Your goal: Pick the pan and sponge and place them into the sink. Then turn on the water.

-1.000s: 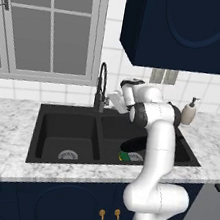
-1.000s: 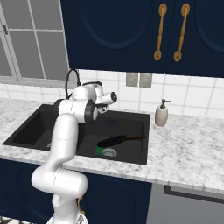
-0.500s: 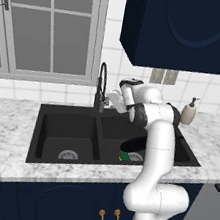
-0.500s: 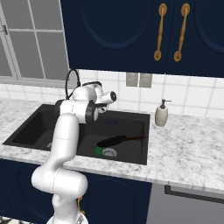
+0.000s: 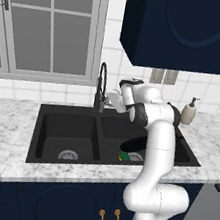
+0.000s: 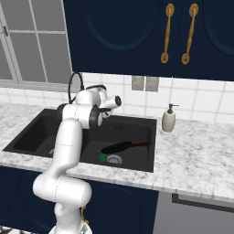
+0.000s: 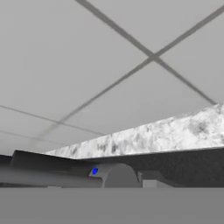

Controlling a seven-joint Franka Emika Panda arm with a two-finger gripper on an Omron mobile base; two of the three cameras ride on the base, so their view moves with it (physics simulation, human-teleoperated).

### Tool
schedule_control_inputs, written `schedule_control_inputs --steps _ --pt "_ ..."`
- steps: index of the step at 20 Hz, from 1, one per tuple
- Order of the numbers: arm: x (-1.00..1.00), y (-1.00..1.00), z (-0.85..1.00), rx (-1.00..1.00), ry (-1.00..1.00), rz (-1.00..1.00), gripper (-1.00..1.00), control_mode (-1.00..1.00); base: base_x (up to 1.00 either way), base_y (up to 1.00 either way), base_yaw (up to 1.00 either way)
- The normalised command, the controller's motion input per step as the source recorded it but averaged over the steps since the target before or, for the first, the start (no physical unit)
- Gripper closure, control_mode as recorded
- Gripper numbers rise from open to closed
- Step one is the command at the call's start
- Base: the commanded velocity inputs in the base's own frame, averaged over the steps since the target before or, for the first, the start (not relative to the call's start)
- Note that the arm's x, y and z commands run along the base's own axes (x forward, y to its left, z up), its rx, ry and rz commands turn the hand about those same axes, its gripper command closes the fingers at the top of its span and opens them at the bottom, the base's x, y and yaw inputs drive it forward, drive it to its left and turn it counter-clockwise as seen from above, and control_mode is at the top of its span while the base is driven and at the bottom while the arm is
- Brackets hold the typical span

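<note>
- White gripper sits just beside the faucet, at the back of the sink; whether its jaws are apart or together I cannot tell.
- Faucet base and lever lie close under the hand, against the tiled wall.
- Pan and sponge lie in the sink's basin right of the faucet, sponge touching the pan near the drain.
- No water runs.
- Judged step: turning the water on. Seat the fingers squarely on the lever, then push steadily without slipping off.
</note>
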Motion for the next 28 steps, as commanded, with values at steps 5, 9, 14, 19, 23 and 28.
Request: schedule_control_inputs --steps 5,9,14,19,23,28 --pt "0.02 0.00 -0.19 0.21 0.02 -0.10 1.00 -1.00 0.00 0.00 0.00" --pt "0.12 0.00 -0.10 0.19 0.13 -0.18 1.00 -1.00 0.00 0.00 0.00" --pt "0.21 -0.07 -0.17 0.16 0.17 -0.20 1.00 -1.00 0.00 0.00 0.00" --pt "0.39 -0.15 -0.39 0.15 0.24 -0.14 1.00 -1.00 0.00 0.00 0.00" --pt "0.43 -0.13 -0.48 0.16 0.24 -0.10 1.00 -1.00 0.00 0.00 0.00" --pt "0.15 -0.02 -0.30 0.01 0.11 -0.03 1.00 -1.00 0.00 0.00 0.00"
